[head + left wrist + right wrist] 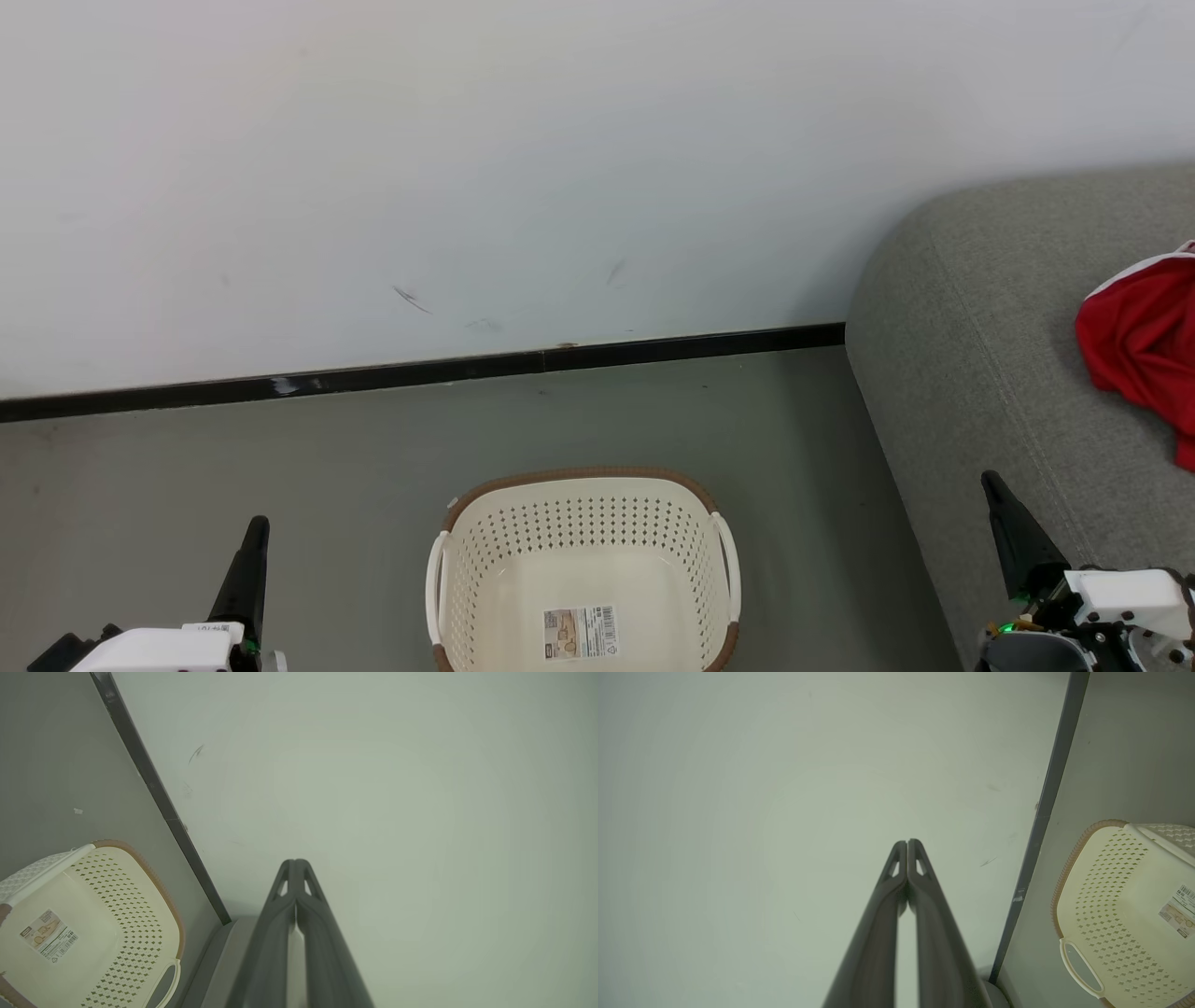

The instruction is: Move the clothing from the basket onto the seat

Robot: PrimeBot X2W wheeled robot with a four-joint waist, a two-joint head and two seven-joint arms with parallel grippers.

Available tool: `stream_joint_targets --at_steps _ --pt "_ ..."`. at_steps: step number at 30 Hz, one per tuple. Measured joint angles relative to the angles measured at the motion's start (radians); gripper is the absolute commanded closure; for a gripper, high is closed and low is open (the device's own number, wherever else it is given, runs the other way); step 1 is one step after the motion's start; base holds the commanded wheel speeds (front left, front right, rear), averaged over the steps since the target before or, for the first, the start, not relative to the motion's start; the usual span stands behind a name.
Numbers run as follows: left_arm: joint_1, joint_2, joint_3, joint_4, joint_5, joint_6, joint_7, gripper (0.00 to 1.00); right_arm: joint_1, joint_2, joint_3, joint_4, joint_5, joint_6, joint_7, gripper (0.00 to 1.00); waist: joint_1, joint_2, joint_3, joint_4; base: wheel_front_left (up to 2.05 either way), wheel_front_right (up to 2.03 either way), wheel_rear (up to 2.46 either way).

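Basket (597,525): cream-white, walls perforated in rows of small holes, brown woven-look rim, white handles, white printed label (581,632). Clothing (1141,347): red, white trim. Seat (971,373): grey fabric. Floor (187,485) grey; skirting (420,371) black; wall (560,140) white. Left pincer (258,525), right pincer (991,480): dark fingers

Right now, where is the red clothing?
In the head view, the red clothing lies on the grey seat at the picture's far right edge, up and to the right of the basket on the floor.

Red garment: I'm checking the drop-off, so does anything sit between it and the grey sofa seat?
Nothing visible does: the red garment with white trim lies directly on the grey fabric-upholstered sofa seat. The cream perforated plastic basket holds no clothing.
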Motion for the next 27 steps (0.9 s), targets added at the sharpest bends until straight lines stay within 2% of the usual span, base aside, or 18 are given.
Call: stream_joint_targets --at_steps 27 --pt "-0.005 -0.003 0.007 -0.002 -0.015 -0.001 0.004 1.0 -0.004 0.0 -0.004 -0.001 0.012 0.0 0.006 1.0 -0.0001 0.0 0.0 -0.001 0.0 0.0 0.0"
